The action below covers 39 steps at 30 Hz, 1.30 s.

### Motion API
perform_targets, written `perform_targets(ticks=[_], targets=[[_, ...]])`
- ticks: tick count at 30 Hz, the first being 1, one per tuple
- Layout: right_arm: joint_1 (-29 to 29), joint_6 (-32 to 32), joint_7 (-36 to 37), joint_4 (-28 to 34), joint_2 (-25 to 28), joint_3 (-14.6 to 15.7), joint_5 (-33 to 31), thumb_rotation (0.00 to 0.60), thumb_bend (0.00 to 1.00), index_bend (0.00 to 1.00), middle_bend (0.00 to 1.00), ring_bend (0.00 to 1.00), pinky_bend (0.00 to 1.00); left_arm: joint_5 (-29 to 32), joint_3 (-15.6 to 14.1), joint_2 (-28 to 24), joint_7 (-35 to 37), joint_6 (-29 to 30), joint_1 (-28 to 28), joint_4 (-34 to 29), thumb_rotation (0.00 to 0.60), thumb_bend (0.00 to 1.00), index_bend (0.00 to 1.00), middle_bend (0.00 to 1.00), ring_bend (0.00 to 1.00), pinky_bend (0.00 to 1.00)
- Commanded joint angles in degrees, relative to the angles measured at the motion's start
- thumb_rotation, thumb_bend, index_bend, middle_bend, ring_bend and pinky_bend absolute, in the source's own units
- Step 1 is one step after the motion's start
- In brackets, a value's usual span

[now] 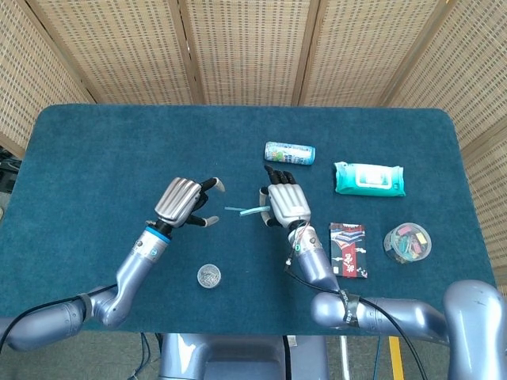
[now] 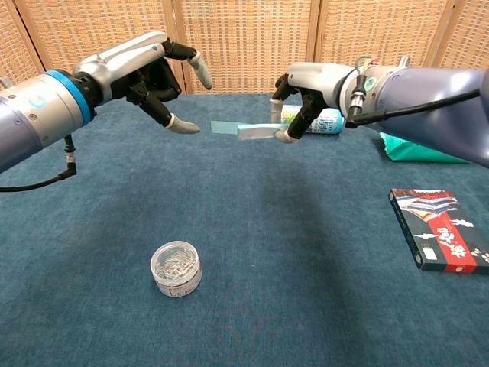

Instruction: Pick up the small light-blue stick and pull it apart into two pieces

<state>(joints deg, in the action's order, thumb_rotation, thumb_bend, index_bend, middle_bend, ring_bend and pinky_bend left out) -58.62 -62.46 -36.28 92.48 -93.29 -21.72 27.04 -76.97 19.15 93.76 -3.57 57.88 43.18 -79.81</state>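
The right hand [image 2: 306, 99] is raised above the dark teal felt-covered table [image 1: 119, 150], near its centre, and pinches the small light-blue stick [image 2: 244, 130] between thumb and fingers. The stick is held level, clear of the cloth, its free end pointing toward nine o'clock in the head view. The remaining fingers of this hand stretch forward, away from the gripped end.

The left hand [image 2: 149, 76] hovers to the nine o'clock side of the stick, holding nothing. Its thumb and fingers are apart, forming a moderate gap that faces the stick's free end. The nearest fingertip [image 2: 183, 126] lies just beside that end; contact cannot be confirmed from either view.

Other items on the table: a light-blue printed can [image 1: 289, 153] lying on its side at twelve o'clock from the right hand; a teal soft pack of wipes [image 1: 368, 179] toward two o'clock; a black and red flat packet [image 1: 348, 250] toward four o'clock; a round clear tub of coloured bits [image 1: 406, 242] beyond it; a small clear round jar of metal clips [image 2: 176, 268] toward seven o'clock.
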Motion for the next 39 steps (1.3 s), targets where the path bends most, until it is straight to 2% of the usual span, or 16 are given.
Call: perform_targets(ticks=[1,6,13,20,28,35,39], targets=[[-0.23,-0.32,-0.11,0.02,-0.20,0.05,-0.37,0.600,0.54,0.61,0.00,0.00,0.00,0.17,-0.01,2.08,0.23,0.42,1.28,2.50,0.600,0.19,0.43,1.00,1.00,0.90],[-0.39,-0.67,-0.09,0.52,0.01,0.08,-0.38,0.600,0.54,0.61,0.00,0.00,0.00,1.01,-0.01,4.59,0.79,0.61,2.48,5.40,0.600,0.26,0.47,1.00,1.00,0.90],[-0.37,-1.17,0.14,1.55,0.91,-0.13,-0.95,0.600,0.54,0.61,0.00,0.00,0.00,2.00,-0.72,6.85,0.93,0.98,3.32,6.99,0.600,0.28,0.49,1.00,1.00,0.90],[-0.16,-1.34,0.60,2.23,1.94,-0.31,-1.28,0.600,0.54,0.61,0.00,0.00,0.00,2.40,-1.18,7.61,0.52,1.80,3.48,7.16,0.600,0.30,0.53,1.00,1.00,0.90],[-0.07,-1.39,0.92,3.14,2.97,-0.10,-1.44,0.600,0.54,0.61,0.00,0.00,0.00,3.37,-1.14,8.23,-0.30,2.25,3.96,6.62,0.600,0.40,0.57,1.00,1.00,0.90],[-0.10,-1.55,1.13,3.43,3.32,0.19,-1.55,0.600,0.54,0.62,0.00,0.00,0.00,4.26,-1.04,8.13,-1.47,2.23,4.41,5.81,0.600,0.42,0.61,1.00,1.00,0.90],[-0.19,-1.63,1.36,3.78,3.51,0.12,-1.54,0.600,0.54,0.62,0.00,0.00,0.00,5.16,-1.00,8.18,-2.76,1.99,4.71,5.40,0.600,0.49,0.67,1.00,1.00,0.90]])
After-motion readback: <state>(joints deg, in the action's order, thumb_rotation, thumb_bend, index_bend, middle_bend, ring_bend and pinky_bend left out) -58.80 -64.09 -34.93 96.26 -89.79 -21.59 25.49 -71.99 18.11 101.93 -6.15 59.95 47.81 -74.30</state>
